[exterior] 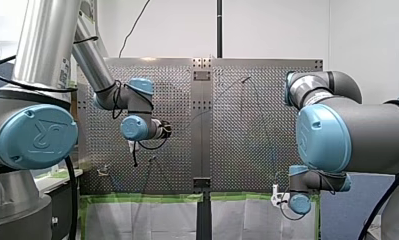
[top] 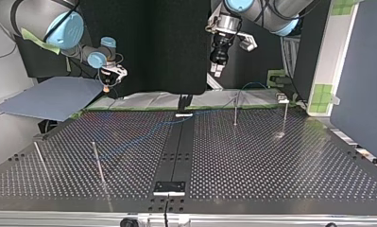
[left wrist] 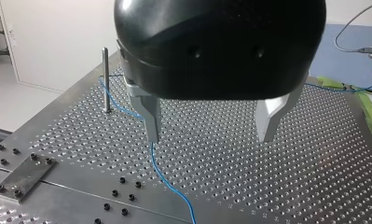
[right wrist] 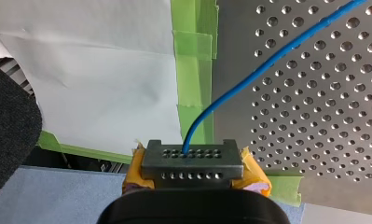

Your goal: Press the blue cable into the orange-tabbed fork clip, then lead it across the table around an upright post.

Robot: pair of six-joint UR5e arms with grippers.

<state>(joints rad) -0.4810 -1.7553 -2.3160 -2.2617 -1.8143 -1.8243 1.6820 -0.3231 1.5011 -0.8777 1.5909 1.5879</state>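
Right pincer (right wrist: pixel 192 158) pinched on blue cable (right wrist: pixel 249 77) end, at table (right wrist: pixel 314 116) edge. Cable runs lengthwise across the table, passing under left pincer (left wrist: pixel 209 135), which is spread and empty. Upright post (left wrist: pixel 106 79) just beyond; left arm nearer.

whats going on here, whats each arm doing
My right claw is shut on one end of the blue cable, holding it just off the taped edge of the table. My left claw hangs open above the table, over a stretch of the cable near a post, gripping nothing. The rest of the cable lies loose across the table.
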